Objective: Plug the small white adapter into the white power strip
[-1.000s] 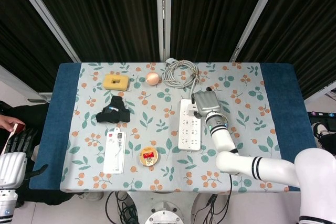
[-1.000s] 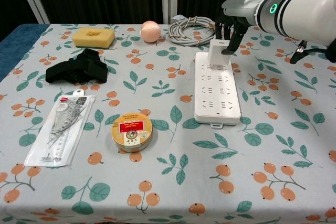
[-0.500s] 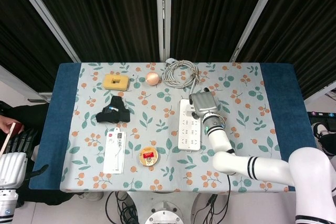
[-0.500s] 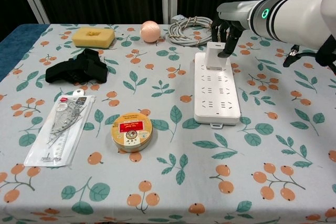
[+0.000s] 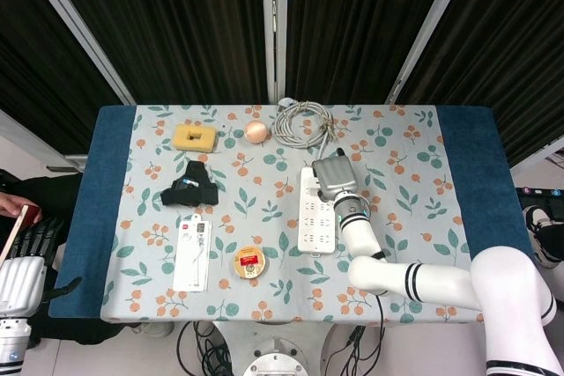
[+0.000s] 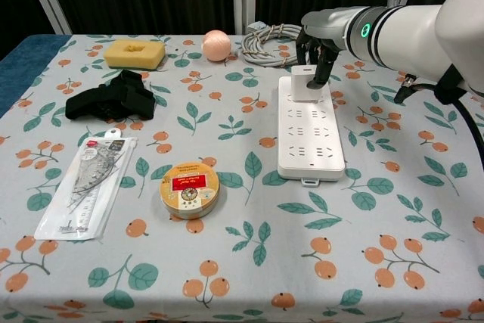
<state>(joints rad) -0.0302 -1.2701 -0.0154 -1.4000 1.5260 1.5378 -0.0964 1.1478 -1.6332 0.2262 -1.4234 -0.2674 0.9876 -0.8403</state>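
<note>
The white power strip (image 6: 310, 134) lies lengthwise at the table's centre right, also seen from above as the power strip (image 5: 318, 213). On its far end the small white adapter (image 6: 305, 85) stands upright. My right hand (image 6: 318, 39) comes from the right and grips the adapter's top with its dark fingers. In the head view my right hand (image 5: 331, 178) covers the adapter. My left hand (image 5: 25, 266) stays off the table at the lower left, fingers apart and holding nothing.
A coiled grey cable (image 6: 277, 40) lies just behind the strip. A peach ball (image 6: 217, 45) and a yellow sponge (image 6: 134, 53) sit at the back. At the left are a black strap (image 6: 113, 97) and a packaged ruler set (image 6: 89, 184). A round tin (image 6: 190, 188) sits front centre.
My right hand has moved left and lower with the adapter, which now sits down on the strip's far end. The strip has shifted slightly left. The left hand is unmoved.
</note>
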